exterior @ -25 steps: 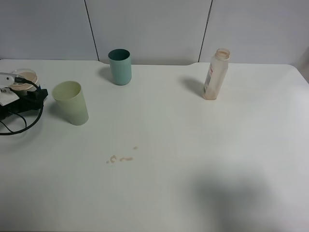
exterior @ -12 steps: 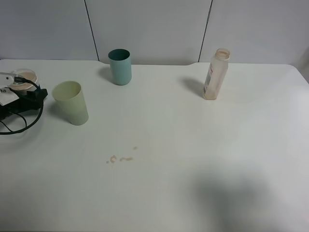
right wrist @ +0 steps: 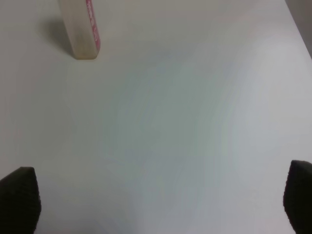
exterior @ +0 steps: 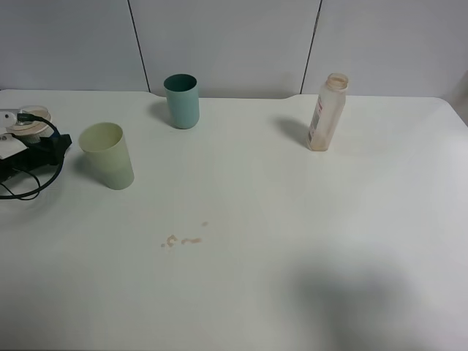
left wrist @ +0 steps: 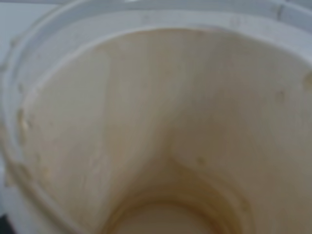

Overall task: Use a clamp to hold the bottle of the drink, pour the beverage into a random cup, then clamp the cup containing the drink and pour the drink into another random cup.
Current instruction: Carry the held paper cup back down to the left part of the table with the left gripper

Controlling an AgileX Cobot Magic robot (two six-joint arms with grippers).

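Bottle (exterior: 326,111): upright near the far right of the table (exterior: 307,219), cap off, well apart from both cups.
Cups: teal cup (exterior: 181,101) at the far edge; pale green cup (exterior: 107,155) nearer, to the left.
Right gripper (right wrist: 156,195): fingertips spread wide over bare table, holding nothing; bottle base (right wrist: 80,29) lies ahead of it.
Left gripper: cannot tell its state (wrist view is filled by a stained whitish container (left wrist: 156,126)).
Spill (exterior: 181,240): small brownish drops mid-table.
Risk: the bottle is tall, narrow and open; an off-centre or high grip could tip it and spill the drink before pouring.
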